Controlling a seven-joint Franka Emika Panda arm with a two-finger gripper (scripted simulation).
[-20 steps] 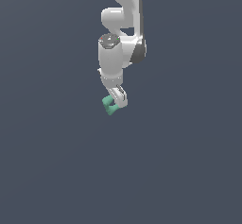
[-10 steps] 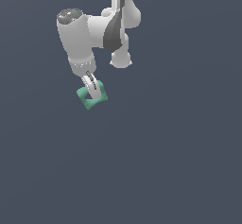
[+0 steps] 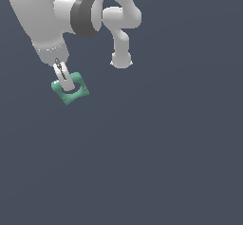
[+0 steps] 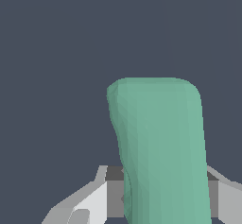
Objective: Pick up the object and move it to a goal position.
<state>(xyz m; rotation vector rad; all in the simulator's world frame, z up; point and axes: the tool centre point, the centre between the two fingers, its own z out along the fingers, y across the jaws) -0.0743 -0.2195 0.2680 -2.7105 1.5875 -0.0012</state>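
The object is a small teal-green square-ish ring (image 3: pixel 71 92) with lobed corners and a hollow centre. It hangs at the upper left of the exterior view, held by my gripper (image 3: pixel 68 86). The white fingers (image 3: pixel 64 77) reach down into the ring's centre and over one side. In the wrist view the ring (image 4: pixel 163 152) shows edge-on as a tall teal slab between the two pads (image 4: pixel 97 202), and the jaws are closed against it. My gripper is shut on the ring.
The white arm (image 3: pixel 52 15) with its dark joint band fills the upper left of the exterior view; its base column (image 3: pixel 121 43) stands behind. The background is plain dark grey-blue with no other object or goal marker visible.
The arm has swung toward the exterior view's left and closer to the camera, carrying the ring with it. The grip on the ring has stayed the same.
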